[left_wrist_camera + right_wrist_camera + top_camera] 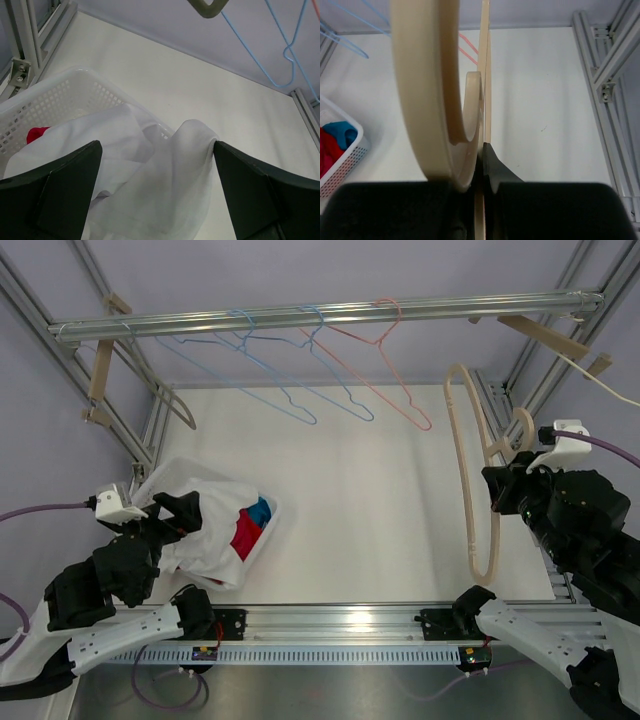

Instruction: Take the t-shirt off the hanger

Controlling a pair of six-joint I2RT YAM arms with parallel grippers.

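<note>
Black left gripper [156, 150] hangs, jaws wide, above the white t-shirt [130, 130], crumpled in and over the white plastic basket [60, 95]. Right gripper [507, 490] pinches the bare beige wooden hanger [468, 470]. Removal seems finished; next, the hanger probably needs setting down.

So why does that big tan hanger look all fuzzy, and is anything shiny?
Right wrist view: the beige hanger sits very close to the lens, so it's a bit soft and out of focus; left wrist view: the white t-shirt looks fairly sharp; top view: light glares off the metal rail along the bottom.
</note>
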